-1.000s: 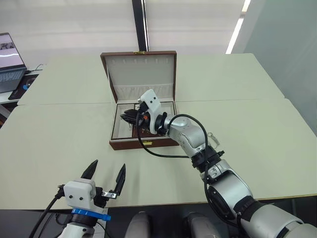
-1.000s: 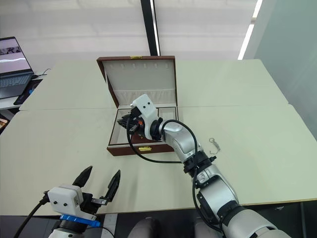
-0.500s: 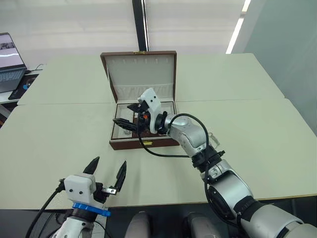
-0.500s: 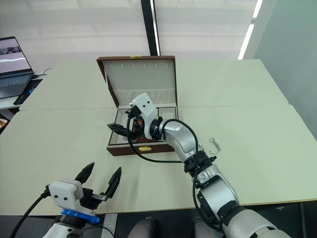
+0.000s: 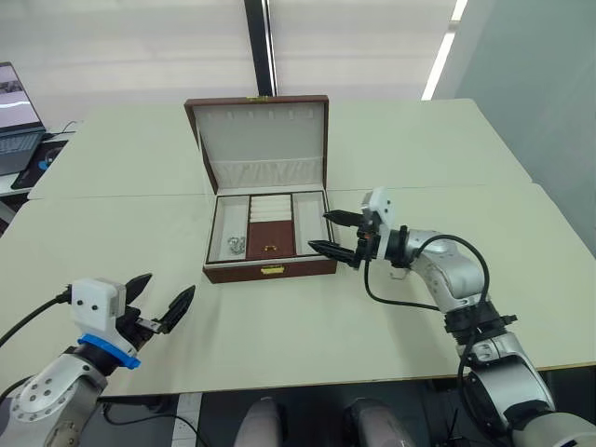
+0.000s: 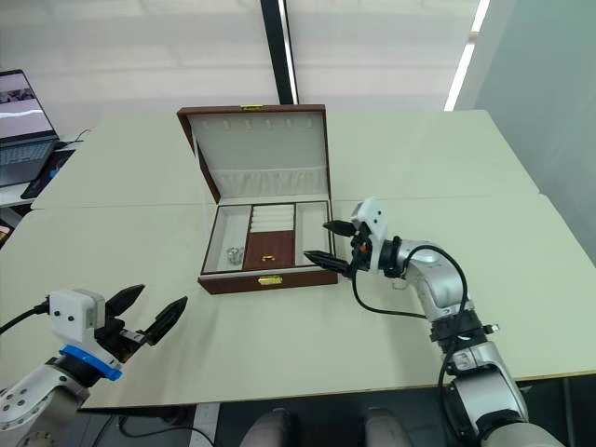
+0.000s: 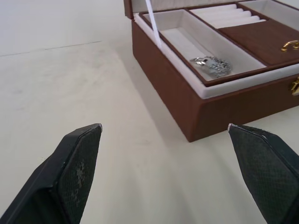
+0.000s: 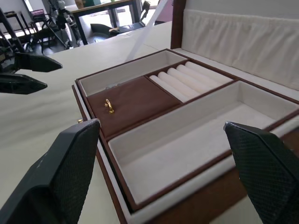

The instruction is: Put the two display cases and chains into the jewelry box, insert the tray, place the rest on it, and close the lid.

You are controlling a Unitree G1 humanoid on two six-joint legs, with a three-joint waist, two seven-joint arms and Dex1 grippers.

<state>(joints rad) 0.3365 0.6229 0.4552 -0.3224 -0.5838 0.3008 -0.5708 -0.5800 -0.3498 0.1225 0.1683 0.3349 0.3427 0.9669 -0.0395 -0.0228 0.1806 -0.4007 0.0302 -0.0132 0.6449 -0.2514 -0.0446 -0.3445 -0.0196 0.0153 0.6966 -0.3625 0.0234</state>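
The jewelry box (image 5: pixel 269 237) stands open in the middle of the counter (image 5: pixel 140 223), its lid (image 5: pixel 261 140) upright behind it, and the tray (image 8: pixel 154 121) is seated inside. A small heap of silvery jewellery (image 7: pixel 211 65) lies in the tray's left compartment; the dark red centre section carries a small gold clasp-like piece (too small to identify), and the right compartment is bare.

The right gripper (image 5: pixel 333 235) hovers just beside the box's right front corner, fingers apart and holding nothing. The left gripper (image 5: pixel 160 303) sits low near the counter's front edge, well apart from the box, also spread and holding nothing.

Something small and silvery lies on the counter just behind the right forearm (image 5: pixel 402 273), probably a chain. The risk, as I judge it, is closing the lid with that piece left out. A sweep of the right arm could also drag it off unnoticed, or the gripper could clip the box wall and shift the box.
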